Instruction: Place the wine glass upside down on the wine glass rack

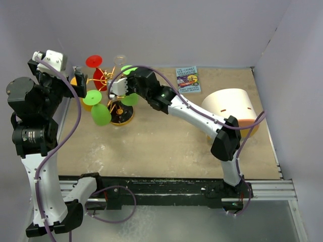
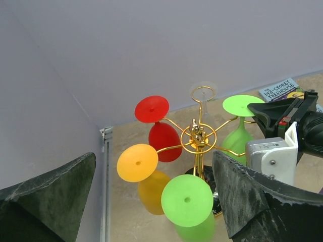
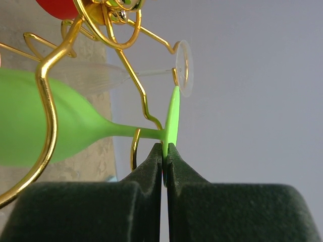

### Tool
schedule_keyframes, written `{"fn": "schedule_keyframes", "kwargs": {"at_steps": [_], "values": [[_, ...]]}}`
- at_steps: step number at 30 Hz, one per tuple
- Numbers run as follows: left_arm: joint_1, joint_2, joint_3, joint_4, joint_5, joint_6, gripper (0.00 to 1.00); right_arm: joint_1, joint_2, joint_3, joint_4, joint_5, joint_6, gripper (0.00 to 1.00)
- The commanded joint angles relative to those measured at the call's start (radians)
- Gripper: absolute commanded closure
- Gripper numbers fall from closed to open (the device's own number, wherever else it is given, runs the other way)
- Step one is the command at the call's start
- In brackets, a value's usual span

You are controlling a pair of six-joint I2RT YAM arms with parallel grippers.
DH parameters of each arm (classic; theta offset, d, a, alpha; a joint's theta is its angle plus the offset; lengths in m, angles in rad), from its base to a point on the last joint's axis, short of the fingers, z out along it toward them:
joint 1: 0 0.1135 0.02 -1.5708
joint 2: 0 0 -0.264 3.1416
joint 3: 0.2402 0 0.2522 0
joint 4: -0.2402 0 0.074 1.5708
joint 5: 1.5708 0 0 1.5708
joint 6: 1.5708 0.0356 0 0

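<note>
The gold wire wine glass rack (image 1: 107,79) stands on its black disc base (image 1: 122,117) at the back left; it also shows in the left wrist view (image 2: 199,137). Red (image 2: 152,109), orange (image 2: 137,162), green (image 2: 186,199) and clear (image 2: 203,92) glasses hang on it upside down. My right gripper (image 3: 165,150) is shut on the foot rim of another green wine glass (image 3: 55,123), whose stem lies in a gold loop arm (image 3: 132,148), bowl downward. In the top view the right gripper (image 1: 128,75) is at the rack's right side. My left gripper (image 2: 154,156) is open and empty above the rack's left side.
A book (image 1: 187,79) lies at the back of the table. A white and orange bucket-like container (image 1: 229,108) sits at the right. Grey walls close in the left, back and right. A black rail (image 1: 166,187) runs along the near edge.
</note>
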Motion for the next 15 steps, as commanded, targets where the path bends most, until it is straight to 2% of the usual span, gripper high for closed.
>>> {"fn": "schedule_keyframes", "kwargs": {"at_steps": [1,15], "values": [[0.007,-0.012,-0.006,0.049,0.018,-0.014,0.01,-0.008,-0.084,0.003,0.059,0.018,-0.007,1.0],[0.006,-0.024,-0.012,0.05,0.018,-0.007,0.01,-0.017,-0.108,-0.028,0.052,0.024,-0.008,0.99]]}}
